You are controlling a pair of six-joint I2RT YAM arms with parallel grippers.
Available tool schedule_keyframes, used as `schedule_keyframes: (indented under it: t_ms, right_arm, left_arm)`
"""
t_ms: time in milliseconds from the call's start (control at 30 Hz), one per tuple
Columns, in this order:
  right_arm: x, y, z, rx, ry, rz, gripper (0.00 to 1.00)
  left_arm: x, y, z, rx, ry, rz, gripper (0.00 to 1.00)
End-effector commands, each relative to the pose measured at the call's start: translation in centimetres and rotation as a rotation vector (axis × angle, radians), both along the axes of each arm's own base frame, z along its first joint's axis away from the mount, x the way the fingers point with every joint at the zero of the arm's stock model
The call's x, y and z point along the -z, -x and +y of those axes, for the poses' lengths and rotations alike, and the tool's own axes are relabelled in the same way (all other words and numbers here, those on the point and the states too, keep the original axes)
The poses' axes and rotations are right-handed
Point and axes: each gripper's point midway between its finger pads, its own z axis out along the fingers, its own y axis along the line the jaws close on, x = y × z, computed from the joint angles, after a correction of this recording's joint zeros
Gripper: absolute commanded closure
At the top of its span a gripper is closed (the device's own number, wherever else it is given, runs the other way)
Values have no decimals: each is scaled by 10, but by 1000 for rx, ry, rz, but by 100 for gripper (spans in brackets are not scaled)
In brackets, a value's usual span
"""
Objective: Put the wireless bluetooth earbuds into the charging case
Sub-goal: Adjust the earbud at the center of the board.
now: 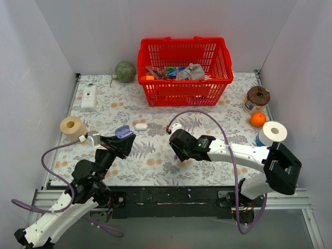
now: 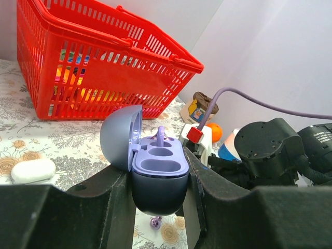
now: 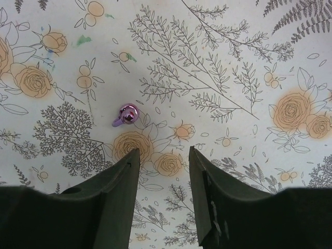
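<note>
We saw a lavender charging case [image 2: 158, 168] with a darker violet shell, a glossy purple earbud [image 3: 127, 114], a white tablecloth [image 3: 233, 62] printed with grey ferns and peach roses, a bright red basket [image 1: 184, 70], a plain white pebble [image 2: 32, 170] and an orange fruit [image 1: 258, 119].

White arms [image 1: 244, 152], black joints [image 1: 282, 168], purple cables [image 2: 290, 107]

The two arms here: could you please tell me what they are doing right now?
The left gripper is shut on the open charging case, lid tipped back. One earbud appears to sit in a slot, stem up. The second earbud lies on the floral tablecloth, just ahead of the right gripper, whose jaws are open and empty.
</note>
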Motion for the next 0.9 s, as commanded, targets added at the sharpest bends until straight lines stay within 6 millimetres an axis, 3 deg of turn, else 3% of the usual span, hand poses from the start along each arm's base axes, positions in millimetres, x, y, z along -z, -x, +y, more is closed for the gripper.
schedule_keyframes:
  t_ms: [0, 133, 300, 433, 633, 867]
  right_arm:
    - [-12, -8, 12, -59, -12, -51, 49]
    - [-21, -12, 19, -127, -41, -100, 50]
    - [-21, -2, 31, -321, -79, -117, 51]
    - [-15, 2, 24, -320, 9, -53, 53]
    - [-22, 6, 31, -244, -139, -70, 58]
    - [-4, 4, 18, -182, -60, -39, 60]
  left_arm:
    - [1, -1, -3, 9, -9, 11, 100]
    - [3, -2, -6, 15, -13, 26, 100]
    - [7, -3, -8, 24, -7, 39, 100]
    - [7, -2, -9, 28, 0, 40, 100]
    - [9, -2, -9, 34, 12, 52, 100]
    - [11, -1, -8, 30, 17, 58, 100]
